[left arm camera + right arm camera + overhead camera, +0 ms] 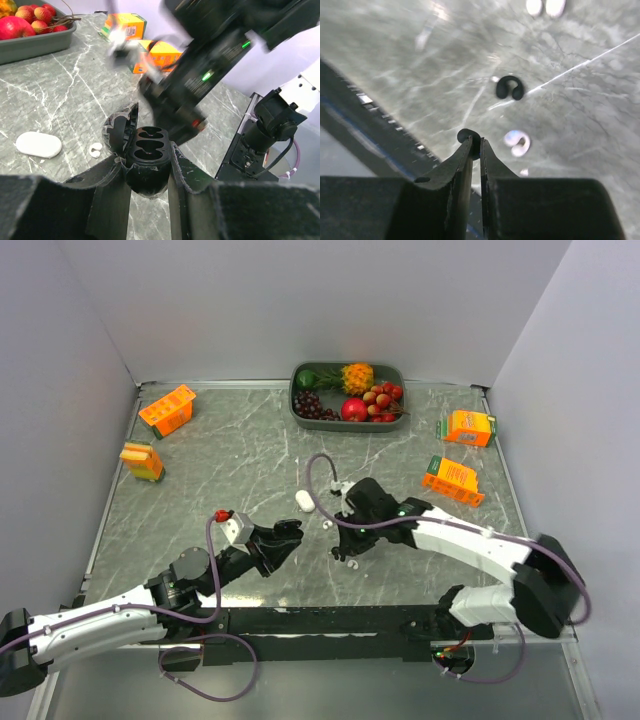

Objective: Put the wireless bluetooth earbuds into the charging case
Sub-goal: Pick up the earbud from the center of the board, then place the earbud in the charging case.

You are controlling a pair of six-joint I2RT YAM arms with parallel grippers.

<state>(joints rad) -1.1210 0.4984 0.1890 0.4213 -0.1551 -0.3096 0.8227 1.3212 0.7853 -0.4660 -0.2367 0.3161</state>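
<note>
The charging case (146, 151) is black and open, with two empty sockets facing up and its lid (119, 131) swung back. My left gripper (148, 167) is shut on its body and holds it off the table (283, 540). My right gripper (476, 144) is shut on a small black earbud (467, 135), pinched at the fingertips just above the marble. A second black earbud (510, 88) and a white earbud (517, 142) lie on the table beyond it. From above, the right gripper (348, 548) points down, to the right of the case. Another white earbud (95, 149) lies right of the case.
A white oval case (305, 501) lies on the marble behind the grippers. A grey tray (296, 408) of fruit stands at the back. Orange boxes sit at the left (167, 410) (142, 461) and right (468, 427) (452, 480). The table's front rail (375, 107) is close to the right gripper.
</note>
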